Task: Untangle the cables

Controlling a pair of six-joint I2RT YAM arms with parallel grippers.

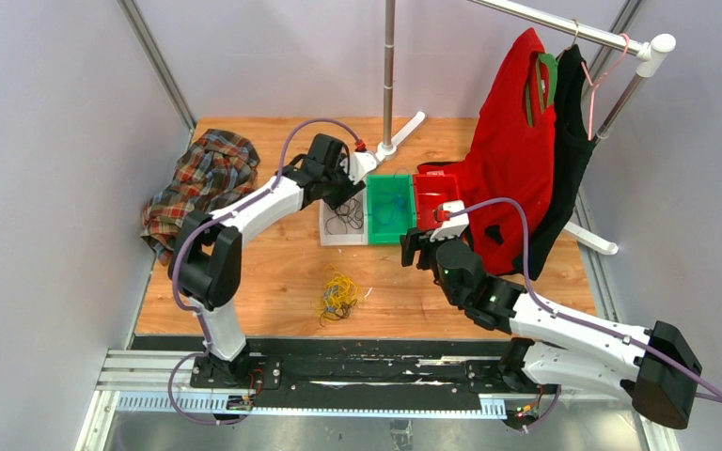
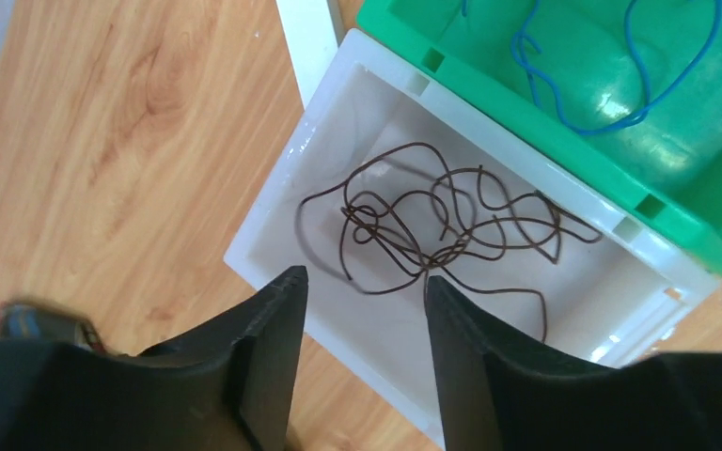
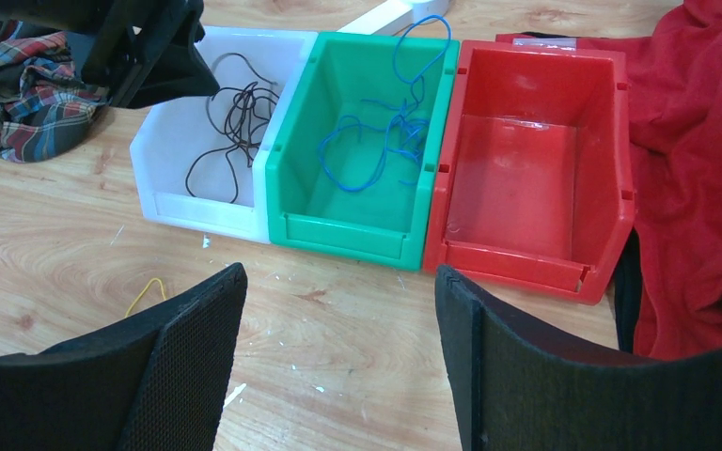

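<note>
Three bins stand side by side near the middle of the wooden table (image 1: 273,263), toward its far edge: a white bin (image 3: 164,141), a green bin (image 3: 338,230) and a red bin (image 3: 526,169). A black cable (image 2: 432,225) lies looped in the white bin. A blue cable (image 3: 376,141) lies in the green bin. A yellow tangle of cables (image 1: 338,293) rests on the table toward the near edge, left of centre. The left gripper (image 2: 363,279) hovers over the white bin, jaws apart, gripping nothing. The right gripper (image 3: 338,272) hangs on the near side of the bins, jaws spread wide, gripping nothing.
</note>
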